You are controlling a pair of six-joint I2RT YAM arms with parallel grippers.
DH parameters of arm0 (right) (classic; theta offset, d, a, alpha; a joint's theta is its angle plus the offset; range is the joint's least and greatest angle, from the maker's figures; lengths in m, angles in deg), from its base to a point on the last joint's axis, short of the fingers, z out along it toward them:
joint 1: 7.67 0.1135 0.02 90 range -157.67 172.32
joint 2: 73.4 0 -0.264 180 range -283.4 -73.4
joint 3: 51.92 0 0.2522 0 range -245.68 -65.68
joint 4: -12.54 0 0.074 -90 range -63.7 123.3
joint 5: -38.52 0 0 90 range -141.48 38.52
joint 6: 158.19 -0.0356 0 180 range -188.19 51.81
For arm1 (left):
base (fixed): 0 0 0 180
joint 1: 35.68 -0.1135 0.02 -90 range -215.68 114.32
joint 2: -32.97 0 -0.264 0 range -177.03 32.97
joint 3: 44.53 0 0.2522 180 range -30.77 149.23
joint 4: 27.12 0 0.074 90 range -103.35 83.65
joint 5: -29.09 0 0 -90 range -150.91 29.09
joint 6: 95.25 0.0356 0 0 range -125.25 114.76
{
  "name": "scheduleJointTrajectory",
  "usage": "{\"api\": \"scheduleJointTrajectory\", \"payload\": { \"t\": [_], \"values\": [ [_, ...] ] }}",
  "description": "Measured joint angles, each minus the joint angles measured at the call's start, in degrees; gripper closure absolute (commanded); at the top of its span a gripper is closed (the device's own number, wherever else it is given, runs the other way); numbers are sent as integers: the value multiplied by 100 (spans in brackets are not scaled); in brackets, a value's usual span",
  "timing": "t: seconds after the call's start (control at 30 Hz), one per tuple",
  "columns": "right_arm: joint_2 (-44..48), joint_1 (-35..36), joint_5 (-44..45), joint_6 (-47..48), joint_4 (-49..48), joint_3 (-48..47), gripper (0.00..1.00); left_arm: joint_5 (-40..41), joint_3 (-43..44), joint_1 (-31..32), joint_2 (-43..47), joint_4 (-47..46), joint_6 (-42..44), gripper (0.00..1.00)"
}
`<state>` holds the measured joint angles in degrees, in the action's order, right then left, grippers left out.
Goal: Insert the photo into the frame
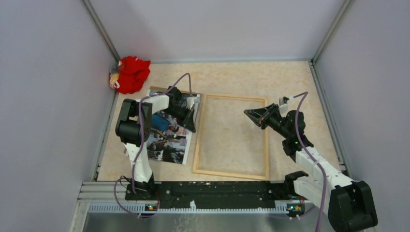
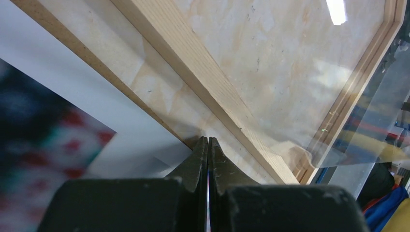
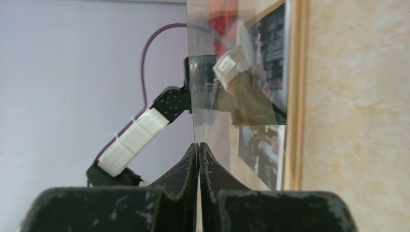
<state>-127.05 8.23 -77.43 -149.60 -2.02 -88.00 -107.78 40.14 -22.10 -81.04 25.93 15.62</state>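
- Between the photo's right edge and the frame's left rail, the left gripper is seen pressed shut, its fingers meeting with no gap. The tips are set at the white border of the photo. Whether that border is caught between them cannot be told.
- Over the far right part of the frame, the right gripper is closed as well. A clear pane appears to be pinched by its edge and tilted up off the wood.
- The photo is laid face up toward the left edge of the table, on a brown backing board. It is just beside the frame and not yet in it.
- The photo is judged light, thin and floppy, with a glossy face that is likely to slip. It is best taken by the white border at an edge or corner, and sag is to be expected if it is held at one point only.
- The pane is judged thin, slick and easily scratched or bent, so a grip at the edge is suited to it.
- A red cloth thing is seen in the far left corner of the table.
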Motion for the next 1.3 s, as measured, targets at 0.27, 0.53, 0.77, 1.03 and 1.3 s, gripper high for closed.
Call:
{"api": "scheduleJointTrajectory", "payload": {
  "t": [0.27,0.53,0.77,1.03,1.3],
  "values": [
    [166,-616,44,1054,1241,42,100,-2,0,-26,2,4,0,100],
    [-380,-739,11,1777,1878,-107,100,-2,0,-33,0,7,2,100],
    [-385,-756,39,2020,2026,-109,100,-7,0,-33,0,7,2,100],
    [-372,-756,50,1941,1735,76,100,-4,0,42,0,-17,0,100],
    [-372,-774,149,1921,1521,328,100,0,2,129,0,-33,-2,100]
  ]
}}
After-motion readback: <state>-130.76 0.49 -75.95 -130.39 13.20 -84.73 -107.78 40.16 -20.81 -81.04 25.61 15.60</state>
